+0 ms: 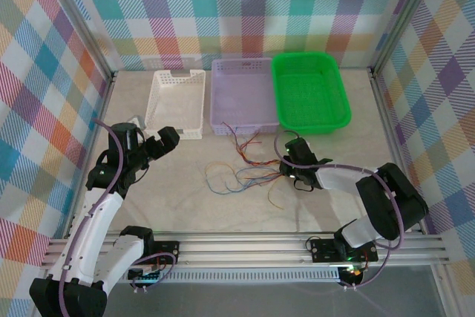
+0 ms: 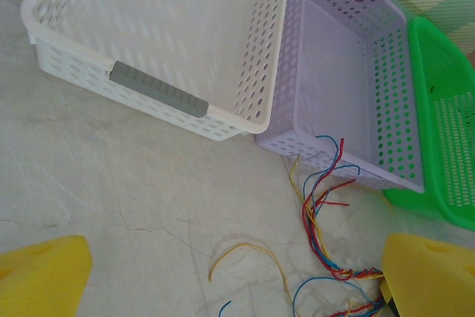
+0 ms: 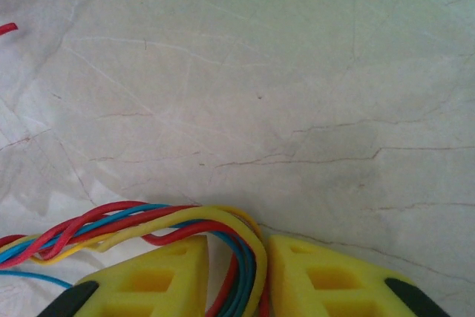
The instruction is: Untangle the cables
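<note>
Checked walls point(image 1: 223, 5) close in a pale, cracked-stone table point(image 1: 185, 213). At its far side 3 baskets sit in a row: white point(image 1: 157, 102), lavender point(image 1: 241, 64) and green point(image 1: 312, 57). The cables point(image 1: 252, 172) sprawl mid-table, just in front of the lavender basket, with red, blue and yellow strands fanning left. The right gripper point(image 1: 291, 165) sits low at their right end, its 2 yellow fingers point(image 3: 148, 280) parted around the bundle. The left gripper point(image 1: 162, 141) hangs near the white basket, jaws spread wide, holding nothing.
</note>
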`<state>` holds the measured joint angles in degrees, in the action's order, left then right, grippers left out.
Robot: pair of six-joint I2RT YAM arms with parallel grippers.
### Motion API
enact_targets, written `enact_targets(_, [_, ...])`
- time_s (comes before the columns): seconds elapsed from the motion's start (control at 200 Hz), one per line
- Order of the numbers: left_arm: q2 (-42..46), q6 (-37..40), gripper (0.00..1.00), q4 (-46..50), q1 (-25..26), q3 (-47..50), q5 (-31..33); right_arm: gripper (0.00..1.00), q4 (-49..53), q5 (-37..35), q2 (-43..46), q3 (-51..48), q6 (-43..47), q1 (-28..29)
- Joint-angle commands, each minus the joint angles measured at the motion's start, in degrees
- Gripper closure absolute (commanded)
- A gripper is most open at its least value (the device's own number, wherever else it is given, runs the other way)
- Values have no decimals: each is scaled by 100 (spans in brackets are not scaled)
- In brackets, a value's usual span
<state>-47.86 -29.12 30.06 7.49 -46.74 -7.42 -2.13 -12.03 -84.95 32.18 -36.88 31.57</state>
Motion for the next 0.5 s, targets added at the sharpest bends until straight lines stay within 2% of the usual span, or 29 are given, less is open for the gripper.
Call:
enact_targets(0.0, [7, 80, 0, 79, 61, -151, 46, 73, 204, 326, -406, -126, -38, 60])
enact_targets(0.355, [39, 78, 0, 88, 65, -150, 39, 70, 378, 193, -444, -220, 67, 216])
enact_targets(0.495, [41, 87, 0, 79, 60, -152, 39, 74, 634, 27, -654, -142, -33, 226])
